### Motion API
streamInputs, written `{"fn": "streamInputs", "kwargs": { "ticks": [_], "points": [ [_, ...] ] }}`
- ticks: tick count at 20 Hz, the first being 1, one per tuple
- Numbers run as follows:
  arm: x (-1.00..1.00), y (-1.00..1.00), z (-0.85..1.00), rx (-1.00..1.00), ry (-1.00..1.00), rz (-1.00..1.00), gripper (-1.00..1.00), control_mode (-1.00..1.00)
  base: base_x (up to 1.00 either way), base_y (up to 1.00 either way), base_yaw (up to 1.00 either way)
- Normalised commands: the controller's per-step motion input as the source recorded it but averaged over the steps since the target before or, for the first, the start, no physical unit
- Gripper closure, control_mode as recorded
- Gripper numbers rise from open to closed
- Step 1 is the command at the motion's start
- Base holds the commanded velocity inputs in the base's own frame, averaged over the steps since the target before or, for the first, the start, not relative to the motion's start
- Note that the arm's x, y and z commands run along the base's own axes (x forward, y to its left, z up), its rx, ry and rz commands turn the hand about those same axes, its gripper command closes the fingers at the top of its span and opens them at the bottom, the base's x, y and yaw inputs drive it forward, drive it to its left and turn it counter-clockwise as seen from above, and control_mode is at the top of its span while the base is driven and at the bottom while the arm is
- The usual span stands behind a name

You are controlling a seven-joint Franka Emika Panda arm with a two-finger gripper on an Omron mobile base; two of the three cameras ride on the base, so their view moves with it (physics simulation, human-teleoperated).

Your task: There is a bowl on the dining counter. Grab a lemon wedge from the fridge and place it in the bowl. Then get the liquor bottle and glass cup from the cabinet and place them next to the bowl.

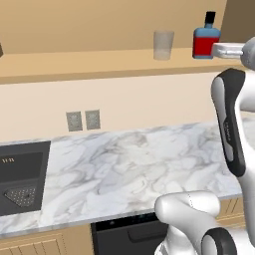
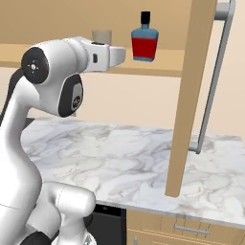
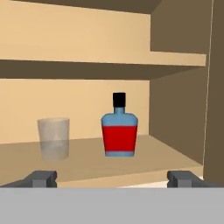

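On the cabinet's wooden shelf (image 3: 144,162) stands the liquor bottle (image 3: 119,131), blue with a red label and a black cap. The clear glass cup (image 3: 54,138) is upright to its left, apart from it. My gripper (image 3: 112,178) is open with nothing between its fingertips (image 3: 42,178), a short way in front of the shelf and facing the bottle. From the right base view the hand (image 2: 111,54) hangs level with the shelf, just left of the bottle (image 2: 144,43) and below the cup (image 2: 101,36). The bowl, lemon wedge, fridge and dining counter are out of view.
The open cabinet door (image 2: 187,105) with its long metal handle (image 2: 214,86) stands right of the bottle. Below the shelf lies a marble counter (image 1: 129,167) with a black sink (image 1: 20,179), wall outlets (image 1: 83,120) and a dishwasher (image 1: 127,234).
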Motion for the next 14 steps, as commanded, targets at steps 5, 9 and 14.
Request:
{"fn": "streamInputs", "kwargs": {
  "ticks": [5,9,14],
  "points": [
    [0.28,-0.08,0.17,0.0,0.0,0.0,-1.0,-1.0,0.0,0.0,0.0],
    [0.28,-0.06,0.15,0.0,0.0,0.0,-1.0,-1.0,0.0,0.0,0.0],
    [0.37,-0.15,0.09,0.01,0.03,0.0,-1.0,-1.0,0.0,0.0,0.0]
  ]
}}
